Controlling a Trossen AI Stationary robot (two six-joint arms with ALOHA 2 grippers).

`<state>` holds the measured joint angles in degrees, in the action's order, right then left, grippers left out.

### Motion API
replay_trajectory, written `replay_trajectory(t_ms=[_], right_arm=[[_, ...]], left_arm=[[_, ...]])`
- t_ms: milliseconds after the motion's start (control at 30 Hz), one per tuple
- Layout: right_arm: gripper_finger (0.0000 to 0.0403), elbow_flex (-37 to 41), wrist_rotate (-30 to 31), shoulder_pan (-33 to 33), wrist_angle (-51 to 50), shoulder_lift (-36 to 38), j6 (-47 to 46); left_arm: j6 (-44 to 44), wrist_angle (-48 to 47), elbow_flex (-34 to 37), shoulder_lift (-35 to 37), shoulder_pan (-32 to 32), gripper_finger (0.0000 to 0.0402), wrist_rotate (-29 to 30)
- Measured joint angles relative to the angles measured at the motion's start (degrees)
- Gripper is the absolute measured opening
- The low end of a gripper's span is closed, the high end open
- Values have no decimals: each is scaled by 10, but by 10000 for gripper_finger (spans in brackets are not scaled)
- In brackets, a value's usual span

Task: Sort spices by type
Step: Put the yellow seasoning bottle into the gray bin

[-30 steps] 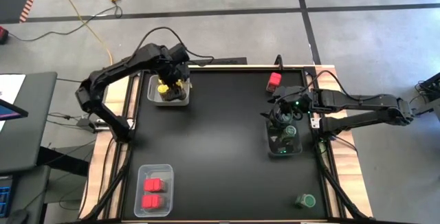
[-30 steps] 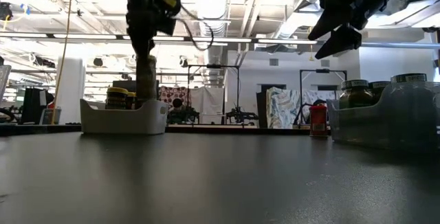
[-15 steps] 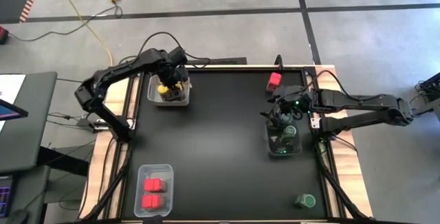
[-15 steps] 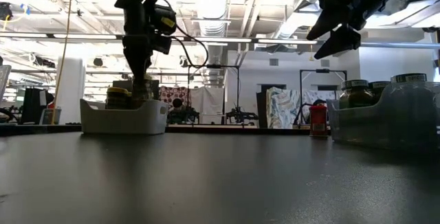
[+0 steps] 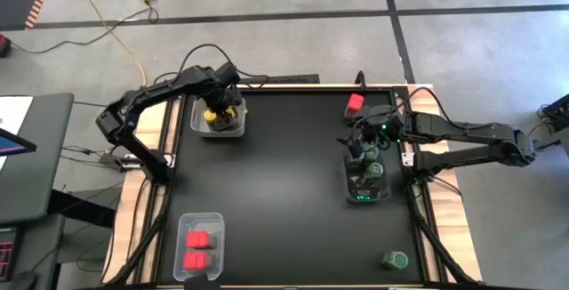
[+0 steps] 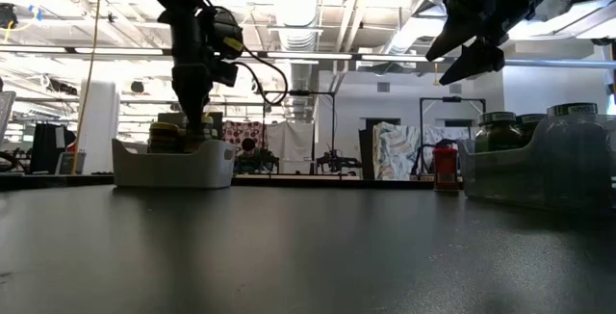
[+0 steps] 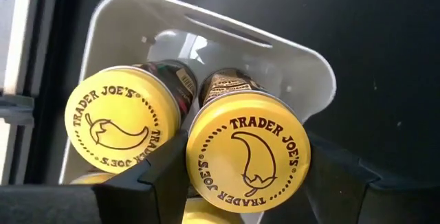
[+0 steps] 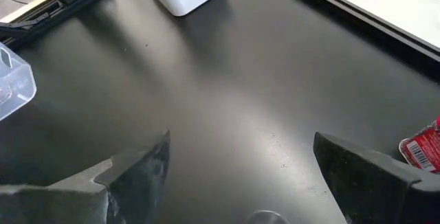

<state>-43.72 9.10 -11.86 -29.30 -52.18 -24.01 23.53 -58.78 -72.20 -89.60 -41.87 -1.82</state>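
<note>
My left gripper reaches down into the white bin at the table's far left and is shut on a dark jar with a yellow lid. A second yellow-lidded jar stands right beside it in the bin, and more yellow lids show at the wrist view's lower edge. My right gripper hovers open above the clear bin of green-lidded jars at the table's right. A red container stands on the table near the far edge. A green-lidded jar lies near the near right corner. My left gripper pinches the yellow-lidded jar between its two fingers, one on each side at the lid's rim. The fingers come from above, pointing down. The jar is upright inside the white bin; its base is hidden by the lid and the bin wall.
A clear bin with two red containers sits at the near left corner. The middle of the black table is bare. In the low view the white bin stands left and the clear bin right.
My left gripper has come down toward the white bin, carrying the yellow-lidded jar from above the bin's rim down among the other jars. The jar stayed upright in the hold. My right gripper has hardly moved.
</note>
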Motion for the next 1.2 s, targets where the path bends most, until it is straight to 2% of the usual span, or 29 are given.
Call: replay_trajectory(t_ms=[467, 933, 1200], right_arm=[[384, 0, 0, 0, 0, 0, 0], [384, 0, 0, 0, 0, 0, 0], [384, 0, 0, 0, 0, 0, 0]], left_arm=[[12, 12, 0, -5, 2, 243, 0], [-36, 8, 0, -5, 2, 244, 1], [-32, 4, 0, -5, 2, 244, 2]])
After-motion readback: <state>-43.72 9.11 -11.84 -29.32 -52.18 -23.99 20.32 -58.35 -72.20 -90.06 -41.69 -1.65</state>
